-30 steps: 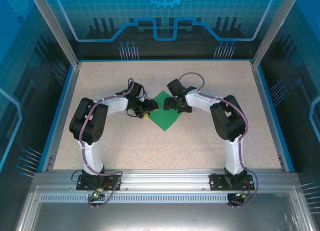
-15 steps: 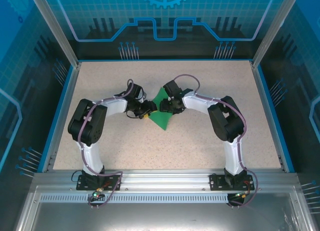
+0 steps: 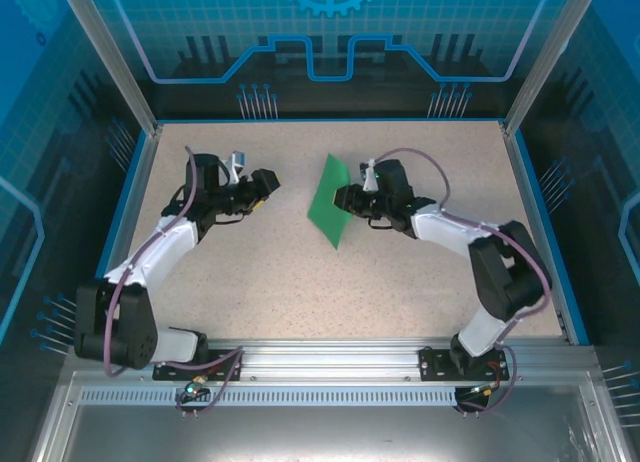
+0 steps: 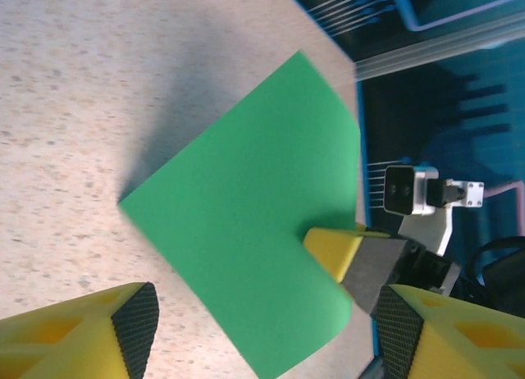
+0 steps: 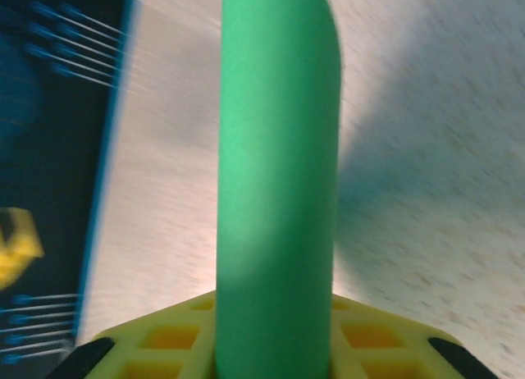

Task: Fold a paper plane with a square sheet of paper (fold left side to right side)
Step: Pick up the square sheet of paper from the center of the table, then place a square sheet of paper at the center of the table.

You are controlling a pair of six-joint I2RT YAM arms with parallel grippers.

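Near the middle of the table (image 3: 400,302), a little toward its far side, the square sheet of paper (image 3: 328,210) showed in the top view as a narrow green shape, its long axis running from 12 o'clock to 6 o'clock. It did not lie flat. The left wrist view showed a shadow on the table beside it, and in the right wrist view it stood nearly edge-on and bowed over at the top.

At the sheet's 3 o'clock edge the right gripper (image 3: 347,196) was clenched on the paper, which rose from between its yellow fingers (image 5: 164,340). That arm was plainly the nearer one, touching the sheet.

Off at 9 o'clock from the sheet, well apart from it, the left gripper (image 3: 266,181) faced the paper with its jaws spread and nothing between them.

The sheet's free side pointed toward 9 o'clock. So any help from the left arm would probably mean crossing that gap toward 3 o'clock, square to the sheet's long axis.
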